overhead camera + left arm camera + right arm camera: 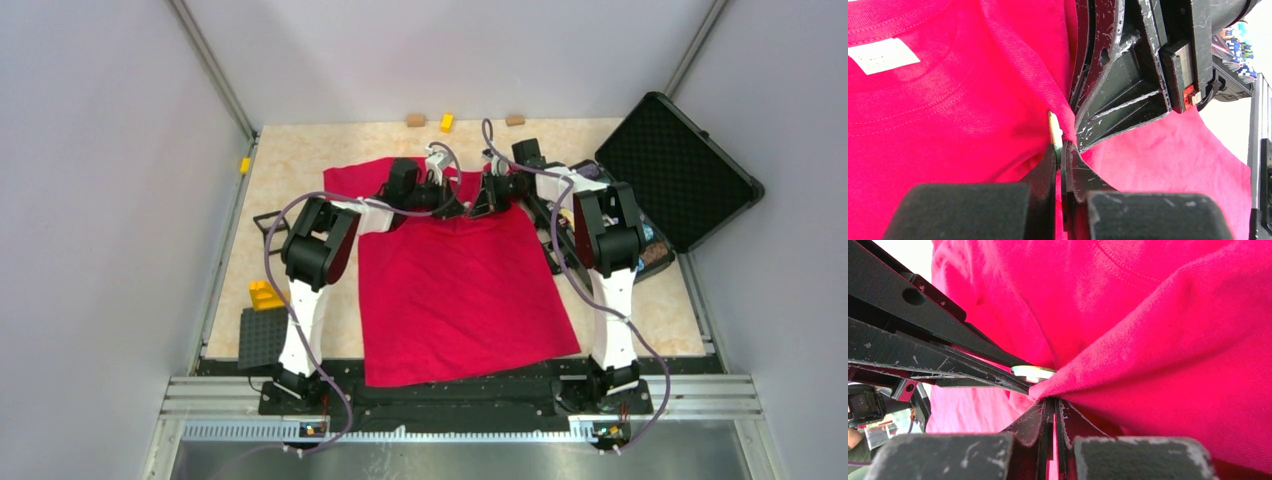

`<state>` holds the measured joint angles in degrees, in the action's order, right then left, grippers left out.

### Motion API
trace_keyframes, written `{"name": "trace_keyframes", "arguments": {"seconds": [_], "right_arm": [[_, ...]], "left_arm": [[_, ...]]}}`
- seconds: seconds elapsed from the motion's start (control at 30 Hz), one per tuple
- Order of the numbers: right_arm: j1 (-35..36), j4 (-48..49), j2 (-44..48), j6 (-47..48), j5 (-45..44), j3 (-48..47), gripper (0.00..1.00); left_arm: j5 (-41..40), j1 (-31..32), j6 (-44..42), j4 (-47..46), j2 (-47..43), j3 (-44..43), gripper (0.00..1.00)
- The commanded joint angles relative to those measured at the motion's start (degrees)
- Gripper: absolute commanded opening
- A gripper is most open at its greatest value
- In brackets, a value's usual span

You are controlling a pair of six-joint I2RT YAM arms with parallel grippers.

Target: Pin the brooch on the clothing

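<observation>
Brooch (1054,131): seen edge-on at centre frame in the left wrist view, clamped between the nearly closed fingers of the left gripper (1060,151). It touches a raised fold of the clothing (963,115), lower right of the neck label (882,56).
Right gripper (1050,402): closed tight on that pinch of red fabric.
Progress, as judged: clothing laid out and brooch brought to the cloth; piercing and fastening not evidently done.
Neck label: white, print too faint to read. No brand visible.
</observation>
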<state>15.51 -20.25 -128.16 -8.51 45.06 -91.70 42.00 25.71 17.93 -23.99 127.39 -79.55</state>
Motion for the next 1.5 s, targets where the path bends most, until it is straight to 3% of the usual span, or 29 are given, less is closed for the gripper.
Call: {"name": "trace_keyframes", "arguments": {"seconds": [0.0,0.3,0.47,0.6,0.8,1.2,1.47], "right_arm": [[0.16,2.61,-2.97,1.97,-4.36,-2.17,0.00],[0.14,2.37,-2.50,1.99,-3.21,-2.21,0.00],[0.18,6.29,3.07,0.56,-2.05,1.59,0.01],[0.09,9.06,10.74,-0.40,-4.70,7.04,0.20],[-0.09,15.93,22.38,-1.38,-8.49,19.04,0.41],[-0.57,29.89,39.06,-1.22,-10.19,38.52,0.56],[-0.24,43.62,45.96,-3.87,-9.28,48.21,0.60]], "left_arm": [[9.07,3.99,4.00,-11.35,-9.12,0.24,0.00],[8.36,3.94,7.70,-16.25,-9.27,1.95,0.00],[4.68,3.14,7.53,-14.26,-9.56,3.52,0.00],[1.89,1.89,10.39,-15.35,-9.91,6.11,0.00],[1.62,1.61,12.61,-18.76,-11.23,9.30,0.00],[3.84,0.94,12.83,-17.28,-13.06,10.88,0.00],[6.18,0.88,13.47,-17.26,-15.94,13.18,0.00]]}}
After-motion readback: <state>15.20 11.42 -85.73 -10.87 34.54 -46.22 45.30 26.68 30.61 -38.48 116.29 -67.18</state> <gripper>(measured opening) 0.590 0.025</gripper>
